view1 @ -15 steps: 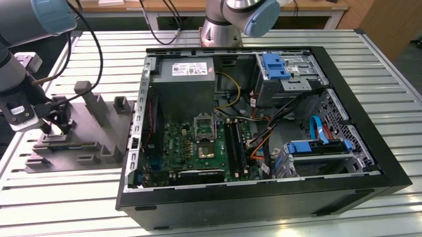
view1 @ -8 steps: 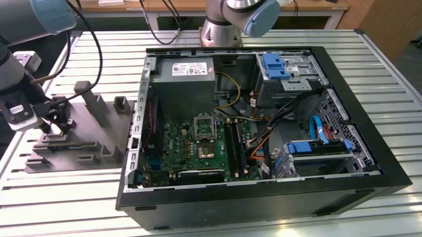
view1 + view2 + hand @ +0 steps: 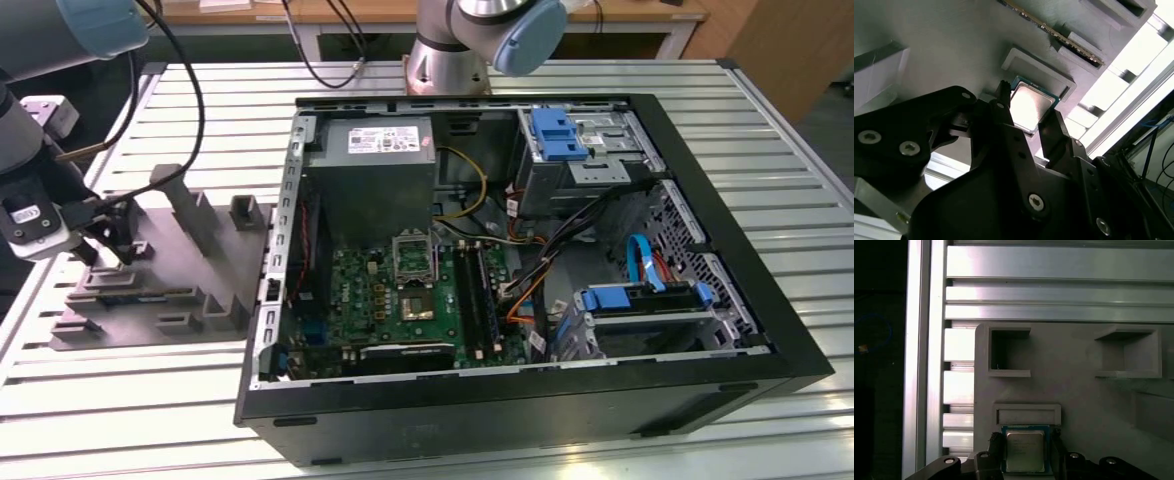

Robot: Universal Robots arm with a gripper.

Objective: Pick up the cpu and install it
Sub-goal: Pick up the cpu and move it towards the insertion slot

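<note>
We are hanging the gripper (image 3: 114, 250) over the grey moulded tray (image 3: 200, 305) that is lying on the slatted metal table (image 3: 787, 150), at the exterior view's left and well apart from the open computer case (image 3: 747, 345) sitting at that view's right. In both wrist views the cpu (image 3: 1025, 452) is showing its pale silvery top and is sitting squarely between the two black fingers (image 3: 995, 452). We are keeping them narrow, one against each of two opposite edges of the chip, so the chip is filling the whole gap between them. The cpu is resting just beside a low raised rectangular frame (image 3: 1027, 415) on the tray, with two deeper box-shaped pockets (image 3: 1009, 352) lying farther off on the same grey surface. We cannot tell whether the chip is touching the tray or hanging just above it. Inside the case, the green motherboard (image 3: 387, 300) is lying flat on the floor of the box with its square socket (image 3: 414, 262) standing near the middle.
</note>
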